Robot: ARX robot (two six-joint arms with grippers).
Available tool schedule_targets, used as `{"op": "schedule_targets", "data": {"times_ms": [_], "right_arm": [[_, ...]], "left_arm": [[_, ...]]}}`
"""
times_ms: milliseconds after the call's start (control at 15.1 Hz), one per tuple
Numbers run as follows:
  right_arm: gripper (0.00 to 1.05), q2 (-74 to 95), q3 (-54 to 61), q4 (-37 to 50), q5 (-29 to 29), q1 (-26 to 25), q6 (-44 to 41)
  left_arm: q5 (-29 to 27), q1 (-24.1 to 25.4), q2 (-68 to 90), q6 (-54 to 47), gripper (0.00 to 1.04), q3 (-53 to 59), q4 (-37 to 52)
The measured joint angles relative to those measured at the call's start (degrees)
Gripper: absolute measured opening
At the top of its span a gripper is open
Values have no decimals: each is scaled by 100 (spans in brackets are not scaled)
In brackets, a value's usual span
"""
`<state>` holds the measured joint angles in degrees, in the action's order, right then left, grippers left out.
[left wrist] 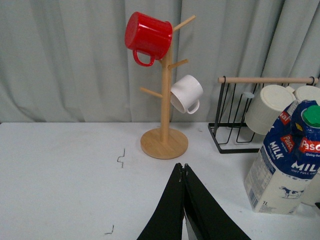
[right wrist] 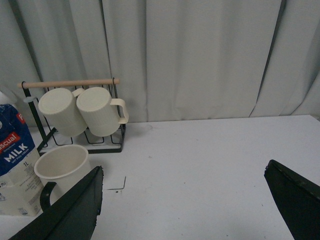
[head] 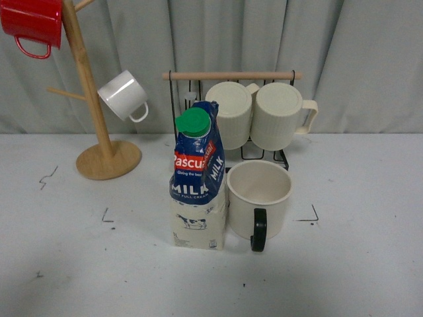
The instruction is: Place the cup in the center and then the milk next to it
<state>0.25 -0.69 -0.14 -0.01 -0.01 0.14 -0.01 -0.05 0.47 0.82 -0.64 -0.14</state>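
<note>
The cup [head: 260, 198], a wide cream mug with a black handle facing the front, stands upright in the middle of the white table [head: 79, 271]. The milk [head: 198, 181], a blue and white carton with a green cap, stands upright right beside it on its left, touching or nearly so. Neither arm shows in the front view. My left gripper [left wrist: 182, 167] is shut and empty, well above the table, with the milk [left wrist: 285, 160] off to one side. My right gripper [right wrist: 182, 172] is open and empty, with the cup [right wrist: 62, 167] and the milk [right wrist: 15, 160] beyond one finger.
A wooden mug tree [head: 99, 125] with a red mug [head: 33, 26] and a small white mug [head: 124, 96] stands at the back left. A black wire rack [head: 231, 76] holds two ribbed cream mugs [head: 254, 112] behind the cup. Small black corner marks [head: 309, 216] lie on the table.
</note>
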Motion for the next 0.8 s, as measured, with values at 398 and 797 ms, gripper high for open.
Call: {"op": "schedule_targets", "data": {"times_ms": [398,797], "right_arm": [[98,0,0,-4,0,0,-2],[98,0,0,-4,0,0,-2]], "left_arm": [[0,0,0,0,72,0,-7],[0,0,0,-4,98,0,-7]]}}
